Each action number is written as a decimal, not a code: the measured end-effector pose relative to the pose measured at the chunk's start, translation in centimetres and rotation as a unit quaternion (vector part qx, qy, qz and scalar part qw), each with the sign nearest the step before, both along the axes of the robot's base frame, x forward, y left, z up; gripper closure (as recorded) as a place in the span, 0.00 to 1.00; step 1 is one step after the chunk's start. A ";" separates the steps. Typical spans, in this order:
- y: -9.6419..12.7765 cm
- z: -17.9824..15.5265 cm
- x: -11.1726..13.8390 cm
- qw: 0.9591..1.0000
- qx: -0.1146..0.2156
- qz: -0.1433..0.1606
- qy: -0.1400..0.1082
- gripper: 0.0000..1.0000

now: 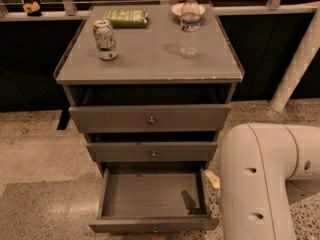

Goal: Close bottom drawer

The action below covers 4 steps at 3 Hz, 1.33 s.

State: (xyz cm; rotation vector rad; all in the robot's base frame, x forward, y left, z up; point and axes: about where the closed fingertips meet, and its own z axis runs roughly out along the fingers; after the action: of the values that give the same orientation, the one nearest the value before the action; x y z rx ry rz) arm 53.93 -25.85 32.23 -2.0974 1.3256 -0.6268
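At lower right, the white arm link (pixel 260 184) is shown; only a tip of the end effector is in view, and its state cannot be told.
The bottom drawer (pixel 150 194), pulled well out at the foot of the cabinet (pixel 150 54) just left of the arm, would best be pushed squarely at the middle of its thin grey front, near the small knob (pixel 155 229), so that skewing is avoided. Its plain grey box is seen empty.

Rounded cream-white arm (pixel 265 184) is hogging the lower right corner, showing a few small dark holes, only a tip of the gripper in view.
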 end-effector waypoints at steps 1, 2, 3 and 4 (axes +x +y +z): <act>1.3 -5.1 -2.8 0.998 0.046 -0.014 0.032 0.00; 2.0 -9.4 -4.7 0.995 0.074 -0.031 0.063 0.00; 2.2 -11.8 -7.3 0.990 0.081 -0.053 0.103 0.00; 2.3 -12.8 -11.4 0.982 0.075 -0.086 0.148 0.00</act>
State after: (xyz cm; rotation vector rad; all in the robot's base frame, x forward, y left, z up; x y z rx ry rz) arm 42.56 -23.56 19.46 -2.0228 1.6761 -0.2768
